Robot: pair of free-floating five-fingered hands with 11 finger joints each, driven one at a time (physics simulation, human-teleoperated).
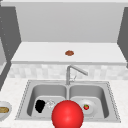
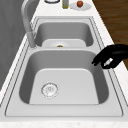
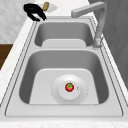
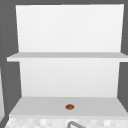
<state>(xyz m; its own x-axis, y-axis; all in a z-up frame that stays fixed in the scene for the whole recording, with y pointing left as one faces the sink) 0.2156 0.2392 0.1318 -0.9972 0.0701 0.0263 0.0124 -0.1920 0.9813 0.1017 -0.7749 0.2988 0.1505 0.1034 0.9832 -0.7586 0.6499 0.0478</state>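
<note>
One hand (image 2: 112, 58) over left basin (image 2: 65, 85) front rim, fingers curled, holding nothing; nearest thing, steel drain (image 2: 49, 89): rigid, fixed, likely slippery, no grip point

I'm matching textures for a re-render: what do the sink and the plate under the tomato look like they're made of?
The sink looks like brushed steel: even grey with soft shading, no sharp reflections. The plate looks like glazed white ceramic, pale and smooth, though plastic is possible. The tomato sits at its centre.
</note>
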